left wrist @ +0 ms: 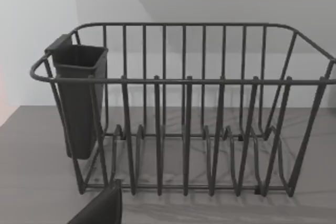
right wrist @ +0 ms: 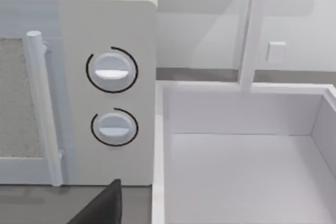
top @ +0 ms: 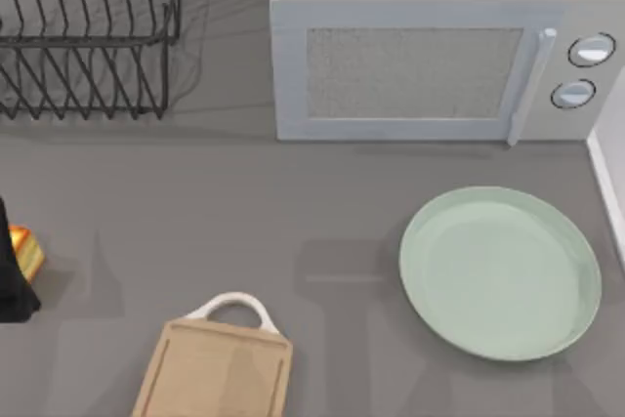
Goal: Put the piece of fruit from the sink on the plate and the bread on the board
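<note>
Bread [top: 26,251] — golden, square chunk — touches the dark left hand [top: 12,275] at the worktop's [top: 244,212] left edge; grip unclear; smooth round pale-green plate [top: 500,273] right.

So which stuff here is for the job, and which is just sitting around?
For the job:
- bread, at the table's left edge
- board, bare
- plate, bare
- sink, beside the microwave

Just sitting around:
- microwave, door shut
- dish rack
- its dark cutlery cup
</note>
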Available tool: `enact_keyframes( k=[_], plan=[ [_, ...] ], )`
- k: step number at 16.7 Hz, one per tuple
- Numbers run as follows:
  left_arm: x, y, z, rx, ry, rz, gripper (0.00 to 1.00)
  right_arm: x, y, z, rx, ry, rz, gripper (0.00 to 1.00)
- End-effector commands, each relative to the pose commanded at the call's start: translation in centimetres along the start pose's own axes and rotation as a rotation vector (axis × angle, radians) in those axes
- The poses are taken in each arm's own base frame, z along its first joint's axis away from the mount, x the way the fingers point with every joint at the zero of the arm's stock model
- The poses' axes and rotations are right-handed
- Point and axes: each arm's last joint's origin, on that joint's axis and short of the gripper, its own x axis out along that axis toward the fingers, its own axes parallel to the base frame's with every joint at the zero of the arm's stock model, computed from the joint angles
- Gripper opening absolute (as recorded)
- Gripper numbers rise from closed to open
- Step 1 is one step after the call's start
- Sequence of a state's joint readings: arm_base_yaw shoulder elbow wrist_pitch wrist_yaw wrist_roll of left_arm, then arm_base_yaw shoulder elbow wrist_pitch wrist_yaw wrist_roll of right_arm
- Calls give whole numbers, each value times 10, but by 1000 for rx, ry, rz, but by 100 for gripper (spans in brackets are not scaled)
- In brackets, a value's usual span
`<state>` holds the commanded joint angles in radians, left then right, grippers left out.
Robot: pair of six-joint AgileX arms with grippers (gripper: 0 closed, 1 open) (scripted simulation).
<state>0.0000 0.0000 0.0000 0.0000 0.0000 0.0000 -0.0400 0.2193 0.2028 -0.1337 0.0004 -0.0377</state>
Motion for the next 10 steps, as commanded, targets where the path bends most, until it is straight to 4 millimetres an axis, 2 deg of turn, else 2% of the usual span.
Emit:
enact_keyframes(
  k=[3,5,8,10],
  plan=[
    [0,0,0,0,0,0,100,14,-6,36,-29,174,-28,100],
    [0,0,0,0,0,0,100,35,-12,61,-46,318,-44,100],
    [0,0,0,0,0,0,100,83,-26,88,-62,559,-56,100],
    [0,0,0,0,0,0,100,123,-39,95,-65,724,-54,100]
  ],
)
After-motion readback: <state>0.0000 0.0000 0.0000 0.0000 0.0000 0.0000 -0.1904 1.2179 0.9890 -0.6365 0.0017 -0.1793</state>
